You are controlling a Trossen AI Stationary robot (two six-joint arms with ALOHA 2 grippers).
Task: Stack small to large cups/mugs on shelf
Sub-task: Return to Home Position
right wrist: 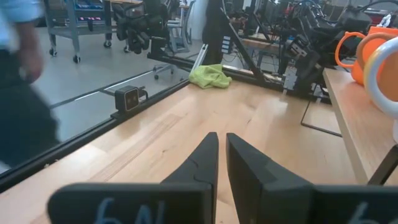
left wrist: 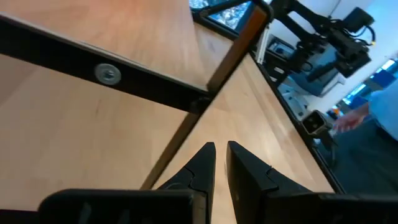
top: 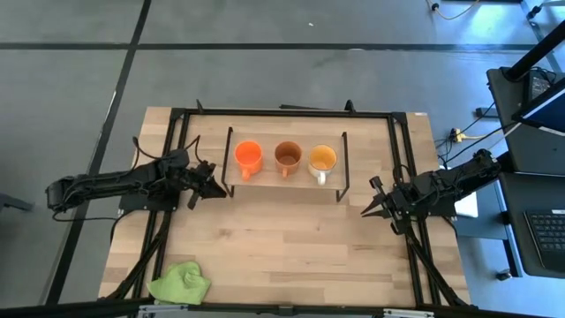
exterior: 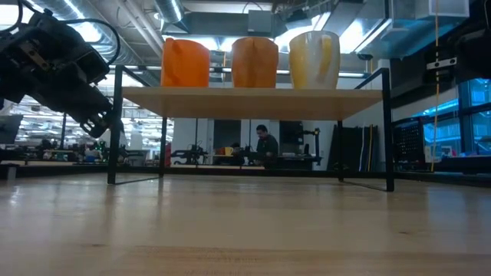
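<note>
Three mugs stand side by side on their bases on the shelf (exterior: 253, 103): an orange one (top: 248, 157), a brown one (top: 288, 156) and a yellow-orange one with a white handle (top: 322, 160). None sits inside another. My left gripper (top: 219, 188) hovers shut just off the shelf's left end, above the table; its fingers (left wrist: 202, 163) show almost no gap. My right gripper (top: 365, 211) hangs shut off the shelf's right end, toward the near side, and holds nothing (right wrist: 222, 142). Neither touches a mug.
A lime-green cloth (top: 181, 283) lies at the table's near left corner. The black frame rails (top: 177, 124) run along the table's edges. Bare wood spreads in front of the shelf (top: 291, 238). A person (right wrist: 18, 74) passes beside the table.
</note>
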